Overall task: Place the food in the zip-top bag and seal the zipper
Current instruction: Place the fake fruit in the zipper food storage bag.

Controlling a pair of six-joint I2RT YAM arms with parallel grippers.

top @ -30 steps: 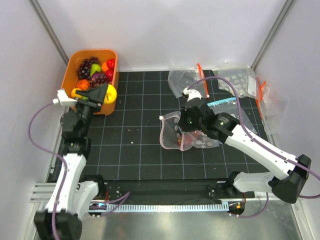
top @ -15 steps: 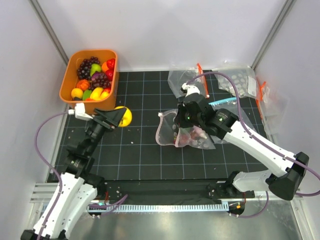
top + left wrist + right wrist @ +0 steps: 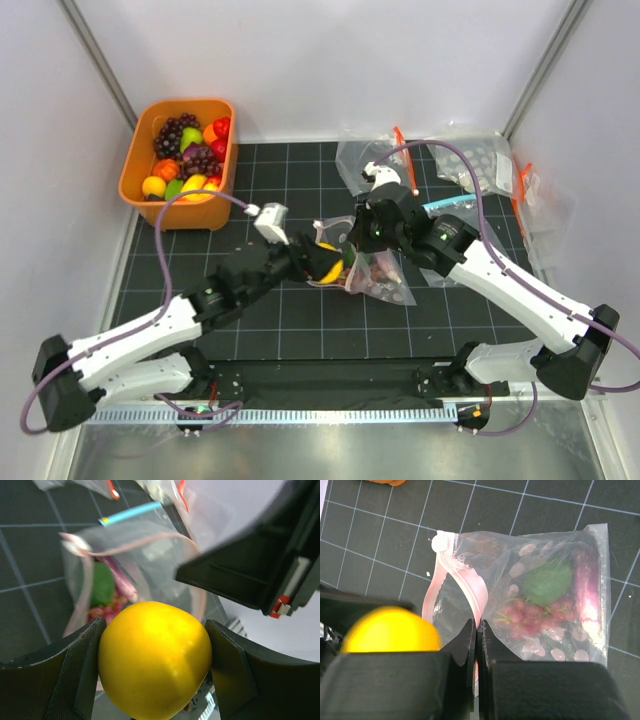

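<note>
My left gripper [image 3: 322,264] is shut on a yellow lemon [image 3: 155,660] and holds it right at the open mouth of the zip-top bag [image 3: 375,272]. The lemon also shows in the top view [image 3: 327,266] and in the right wrist view [image 3: 390,630]. My right gripper [image 3: 476,630] is shut on the upper lip of the bag's pink zipper [image 3: 470,587] and holds the mouth open. The bag [image 3: 540,605] holds a green piece [image 3: 547,582] and purple-red grapes [image 3: 532,616]. The green piece also shows through the mouth in the left wrist view [image 3: 102,582].
An orange tub [image 3: 150,170] of more toy fruit stands at the back left. Other clear bags lie at the back right: one with a reddish strip [image 3: 375,160], one with white dots [image 3: 480,160], one with a blue strip [image 3: 445,203].
My left arm has swung right from beside the tub, carrying the lemon to the bag's mouth. The right gripper has kept its hold on the zipper lip, shifting the bag slightly.
</note>
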